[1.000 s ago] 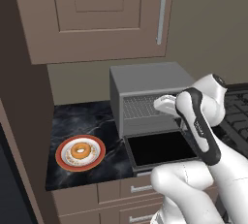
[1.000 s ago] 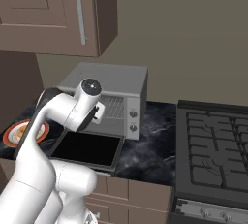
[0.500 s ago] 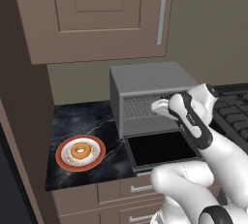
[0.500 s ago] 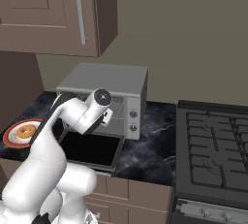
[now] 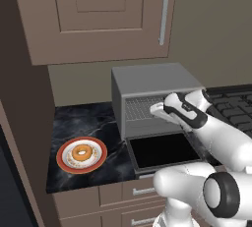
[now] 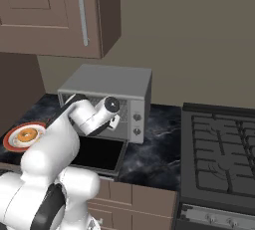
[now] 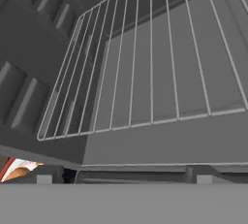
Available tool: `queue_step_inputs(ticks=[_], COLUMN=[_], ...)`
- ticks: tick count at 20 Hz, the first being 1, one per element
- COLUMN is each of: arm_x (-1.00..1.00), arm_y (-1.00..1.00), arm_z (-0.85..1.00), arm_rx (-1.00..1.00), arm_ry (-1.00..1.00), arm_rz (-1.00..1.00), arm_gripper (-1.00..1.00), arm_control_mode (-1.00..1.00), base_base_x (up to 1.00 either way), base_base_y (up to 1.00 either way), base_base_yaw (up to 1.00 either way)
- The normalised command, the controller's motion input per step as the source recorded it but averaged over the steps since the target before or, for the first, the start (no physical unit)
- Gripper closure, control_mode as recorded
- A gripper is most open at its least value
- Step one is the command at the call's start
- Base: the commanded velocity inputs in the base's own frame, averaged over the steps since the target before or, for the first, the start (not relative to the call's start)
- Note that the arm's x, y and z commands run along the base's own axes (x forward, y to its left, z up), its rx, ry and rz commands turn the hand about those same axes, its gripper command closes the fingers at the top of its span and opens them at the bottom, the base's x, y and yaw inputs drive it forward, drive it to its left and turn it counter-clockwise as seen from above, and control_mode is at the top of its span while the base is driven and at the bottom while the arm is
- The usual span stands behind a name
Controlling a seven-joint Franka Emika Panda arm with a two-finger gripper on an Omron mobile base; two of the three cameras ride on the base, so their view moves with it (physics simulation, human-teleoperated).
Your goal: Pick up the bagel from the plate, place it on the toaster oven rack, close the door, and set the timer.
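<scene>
No legible brand, label or writing on any surface; the two round knobs [image 6: 136, 124] on the toaster oven's front panel carry no readable marks at this size.

Containers: the plate [image 5: 63, 162], red-orange rim with white centre, sits on the dark marbled bench [image 5: 83, 123], left of the toaster oven [image 5: 147, 81]. The bagel [image 5: 81, 152] lies on the plate, roughly centred, hole up. From the right base view the plate [image 6: 10, 141] and bagel [image 6: 27, 135] show at the far left, partly behind the arm. In the hand view a sliver of the plate [image 7: 6, 166] shows at the lower left corner.

The toaster oven is open: the door [image 5: 165, 151] is folded down flat toward the robot, dark glass facing up. The toaster oven rack [image 5: 138, 107] sits inside the cavity with nothing on it. The hand view looks straight onto the rack [image 7: 150, 72], its thin wires running away from the camera over the grey oven floor.

Arm pose: the forearm reaches forward from lower right in the left base view, wrist bent, with the hand at the cavity mouth above the door. The gripper [image 5: 156, 109] points into the oven at rack level, jaws released and wide, nothing between them. The bagel is well apart from the gripper.

A brown cabinet [image 5: 98, 14] with a silver bar handle hangs above the bench; a black stove top [image 6: 219, 149] lies to the oven's right.
</scene>
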Motion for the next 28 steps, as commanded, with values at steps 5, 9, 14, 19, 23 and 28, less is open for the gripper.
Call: queue_step_inputs(ticks=[5,9,14,19,23,28], arm_x=[0.34,0.18,0.08,0.08,0.14,0.19], arm_y=[0.00,0.00,0.04,0.14,0.21,0.18], arm_z=[-0.25,-0.17,-0.12,-0.09,0.00,-0.03], arm_rx=[0.05,0.08,0.09,0.07,0.06,0.04], arm_ry=[0.00,0.00,0.00,-0.01,-0.03,-0.01], arm_rz=[0.00,0.00,0.00,0.00,0.00,0.00], arm_gripper=[-1.00,-1.00,-1.00,-1.00,-1.00,-1.00], arm_control_mode=[-1.00,-1.00,-1.00,-1.00,-1.00,-1.00], base_base_x=[0.00,0.00,0.00,0.00,0.00,0.00], base_base_y=[0.00,0.00,0.00,0.00,0.00,0.00], base_base_yaw=[0.00,0.00,0.00,0.00,0.00,0.00])
